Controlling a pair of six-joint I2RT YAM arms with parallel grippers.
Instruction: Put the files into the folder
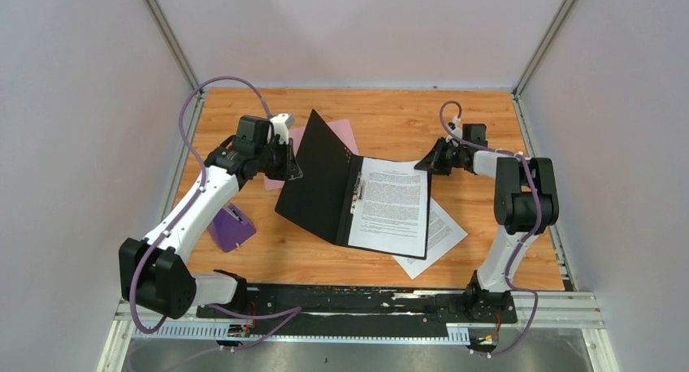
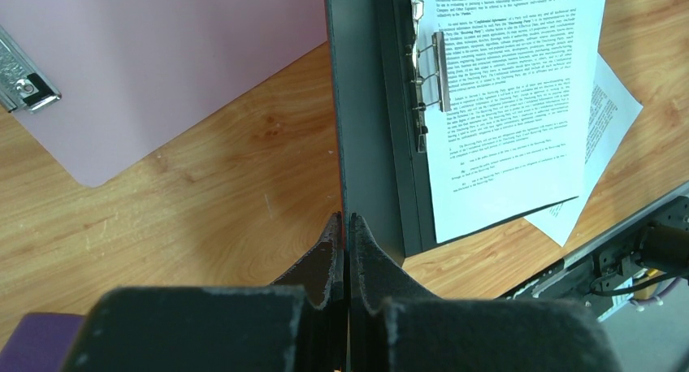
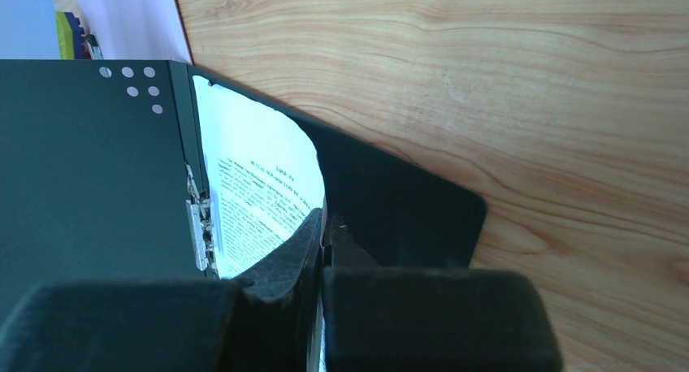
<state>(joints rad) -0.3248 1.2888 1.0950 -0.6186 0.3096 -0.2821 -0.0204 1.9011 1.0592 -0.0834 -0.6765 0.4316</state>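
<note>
Nearest my arm bases, the second sheet (image 1: pixel 445 235) lies flat on the table (image 1: pixel 390 116), its far part tucked beneath the open black folder (image 1: pixel 321 177). One of the two files is therefore not yet in. The other sheet (image 1: pixel 394 205) rests on the folder's right-hand leaf, beside the metal clip (image 2: pixel 439 71) at the spine. Farther in, the right gripper (image 3: pixel 327 222) is clenched on that sheet's far corner, and the paper bows upward there. Opposite, the left gripper (image 2: pixel 347 226) is pinched on the edge of the raised cover, propping it at a tilt.

My worry is the thin paper: a pull from the right could crease or tear it at the pinch, or drag it off the leaf. If the left lets the cover drop, it shuts with one sheet outside. Tugging the lower sheet may also shift the folder lying on it.

I cannot tell whether the clip actually grips the sheet, nor how much of the lower sheet is covered. The purple object (image 1: pixel 231 226) by my left arm I cannot identify. The pink board (image 1: pixel 345 132) at the back is mostly hidden behind the cover.
</note>
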